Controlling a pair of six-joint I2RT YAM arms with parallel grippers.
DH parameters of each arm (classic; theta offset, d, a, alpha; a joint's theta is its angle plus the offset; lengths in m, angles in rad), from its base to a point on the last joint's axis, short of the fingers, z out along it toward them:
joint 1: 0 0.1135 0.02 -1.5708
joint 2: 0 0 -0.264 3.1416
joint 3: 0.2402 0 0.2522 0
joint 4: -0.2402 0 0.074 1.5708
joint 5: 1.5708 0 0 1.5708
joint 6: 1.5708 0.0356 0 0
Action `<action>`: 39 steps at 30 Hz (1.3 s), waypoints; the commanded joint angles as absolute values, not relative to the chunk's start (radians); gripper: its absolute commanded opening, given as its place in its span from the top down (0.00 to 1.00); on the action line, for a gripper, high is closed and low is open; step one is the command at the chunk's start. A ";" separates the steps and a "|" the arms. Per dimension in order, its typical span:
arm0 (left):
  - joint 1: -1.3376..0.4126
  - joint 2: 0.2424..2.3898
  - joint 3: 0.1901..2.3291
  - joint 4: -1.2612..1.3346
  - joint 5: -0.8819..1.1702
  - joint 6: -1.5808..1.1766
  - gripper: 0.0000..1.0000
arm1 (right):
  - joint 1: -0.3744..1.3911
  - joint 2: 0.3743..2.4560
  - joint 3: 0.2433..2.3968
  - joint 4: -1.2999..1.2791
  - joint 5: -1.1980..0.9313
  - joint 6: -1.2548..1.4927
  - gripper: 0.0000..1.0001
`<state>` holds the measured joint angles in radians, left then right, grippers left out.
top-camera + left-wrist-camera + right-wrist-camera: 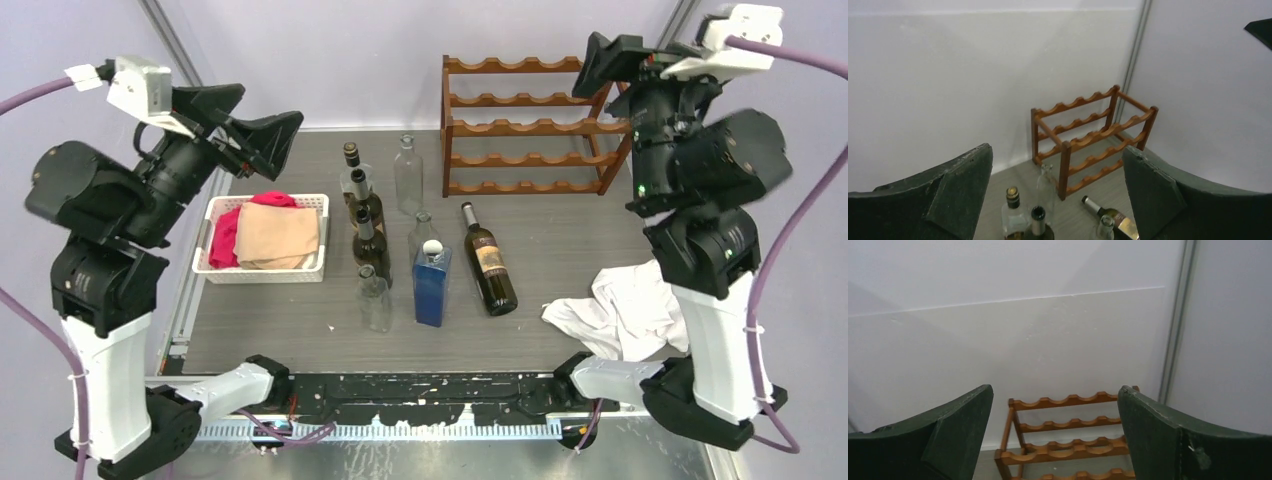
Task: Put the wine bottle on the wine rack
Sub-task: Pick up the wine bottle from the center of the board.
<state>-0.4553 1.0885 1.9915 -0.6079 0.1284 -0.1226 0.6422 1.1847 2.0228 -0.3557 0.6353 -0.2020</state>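
The wine bottle (488,258), dark with a tan label, lies on its side on the grey table, neck toward the back. The reddish-brown wine rack (535,125) stands at the back right and holds nothing. My left gripper (272,108) is open and empty, high above the table's left side. In the left wrist view it (1057,150) faces the rack (1093,140), with the lying bottle (1110,217) low in the frame. My right gripper (600,62) is open and empty, raised beside the rack's right end. In the right wrist view it (1055,388) frames the rack (1068,450).
Several other bottles stand mid-table: dark ones (368,240), clear ones (408,175) and a blue square one (432,283). A white basket (215,262) with red and tan cloths sits at the left. A crumpled white cloth (625,310) lies at the front right.
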 commanded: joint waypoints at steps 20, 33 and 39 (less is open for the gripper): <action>-0.419 1.316 2.017 -1.053 -0.211 -0.249 0.01 | 0.029 1.341 2.015 -0.931 -0.142 -0.205 0.00; -0.470 0.927 1.475 -0.712 -0.021 -0.347 0.00 | -0.008 1.418 1.975 -1.262 -0.551 -0.298 0.00; -0.472 0.781 1.284 -0.721 0.054 -0.368 0.01 | -0.012 1.302 1.786 -1.218 -0.600 -0.298 0.00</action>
<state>-0.4660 0.8513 1.3739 -0.7959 -0.0193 -0.3416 -0.0044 1.4109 1.8801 -1.2167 -0.5137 -0.2775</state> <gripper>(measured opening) 0.994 0.996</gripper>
